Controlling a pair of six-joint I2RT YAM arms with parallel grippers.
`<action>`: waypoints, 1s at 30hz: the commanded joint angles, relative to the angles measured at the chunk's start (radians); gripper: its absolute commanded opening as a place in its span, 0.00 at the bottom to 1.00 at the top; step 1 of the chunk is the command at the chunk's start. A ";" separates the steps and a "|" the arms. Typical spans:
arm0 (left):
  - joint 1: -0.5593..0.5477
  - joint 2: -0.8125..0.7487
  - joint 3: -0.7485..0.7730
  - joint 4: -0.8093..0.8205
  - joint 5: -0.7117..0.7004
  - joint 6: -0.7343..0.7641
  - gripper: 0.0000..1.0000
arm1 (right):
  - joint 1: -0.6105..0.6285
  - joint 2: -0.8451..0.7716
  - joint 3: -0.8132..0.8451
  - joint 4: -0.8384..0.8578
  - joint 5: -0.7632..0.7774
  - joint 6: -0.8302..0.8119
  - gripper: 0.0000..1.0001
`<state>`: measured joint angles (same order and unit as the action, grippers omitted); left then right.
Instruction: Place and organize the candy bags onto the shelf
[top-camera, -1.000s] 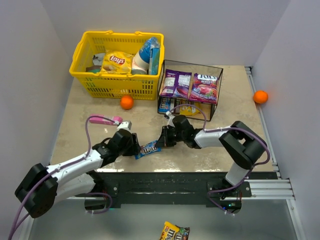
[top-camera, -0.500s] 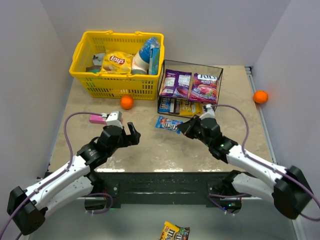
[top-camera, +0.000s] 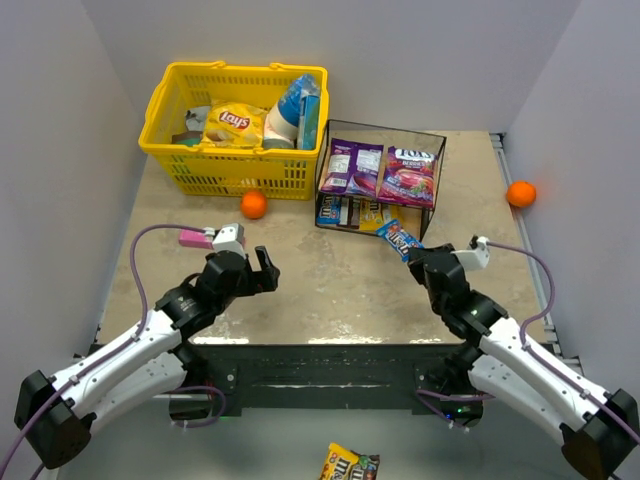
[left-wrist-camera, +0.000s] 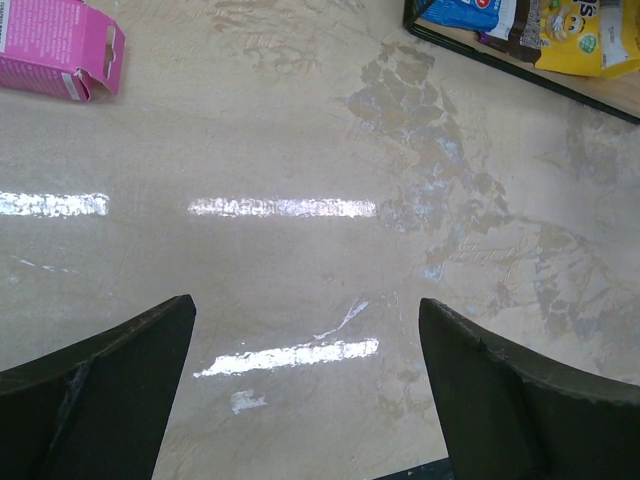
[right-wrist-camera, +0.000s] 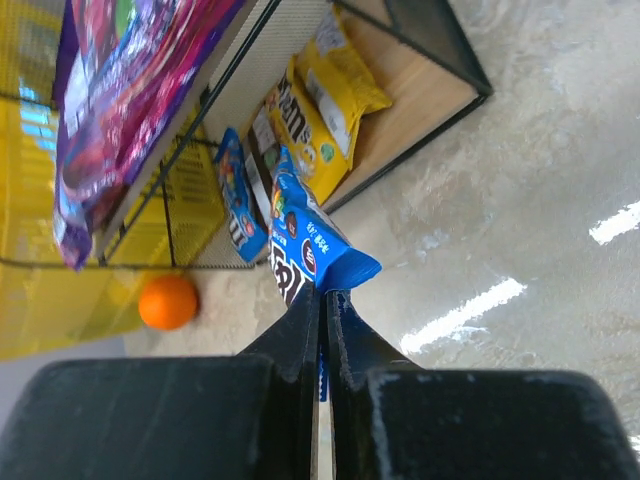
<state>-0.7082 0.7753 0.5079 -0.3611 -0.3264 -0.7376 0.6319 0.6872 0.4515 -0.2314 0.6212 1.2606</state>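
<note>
Beige marble-look worktop (top-camera: 330, 290) carries pretty much everything. Biggest thing on it is the yellow plastic basket (top-camera: 215, 172) in the far left corner, with a Lays chip bag (top-camera: 232, 124) and some other stuff I can't make out inside.

Just beside it to the right, against the far edge, sits the shelf (top-camera: 438, 180), black wire frame with pale wood boards. Two purple bags (top-camera: 351, 167) sit side by side on the top board. The bottom board has a row of small packets (top-camera: 345, 211), blue, brown and yellow.

Arm-wise, the left gripper (top-camera: 262, 268) hangs over bare worktop toward the near left, fingers spread wide with nothing between them. The right gripper (top-camera: 418, 258) is over toward the near right, just in front of the shelf's right front corner, and it's pinching a blue packet (top-camera: 400, 238) by one end. The packet's free end points up toward the shelf's lower tier, close to it, though I can't tell if it touches.

Smaller bits: a pink pack (top-camera: 192, 238) lies near the left edge. One orange (top-camera: 254, 204) rests right against the front of the basket, and a second orange (top-camera: 520, 193) sits off by the far right edge. A loose packet (top-camera: 350, 464) lies down below the near edge, off the worktop entirely.
</note>
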 joint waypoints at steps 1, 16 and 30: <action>0.000 0.002 0.026 0.022 -0.011 0.012 0.99 | -0.006 0.031 -0.002 0.004 0.166 0.213 0.00; 0.000 0.010 0.023 0.027 0.001 0.012 0.99 | -0.005 0.242 -0.011 0.208 0.386 0.618 0.00; -0.001 0.022 0.026 0.028 0.000 0.021 0.99 | -0.006 0.436 0.026 0.279 0.457 0.911 0.00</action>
<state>-0.7082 0.7952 0.5079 -0.3603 -0.3187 -0.7372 0.6281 1.0885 0.4381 0.0006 0.9760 1.9594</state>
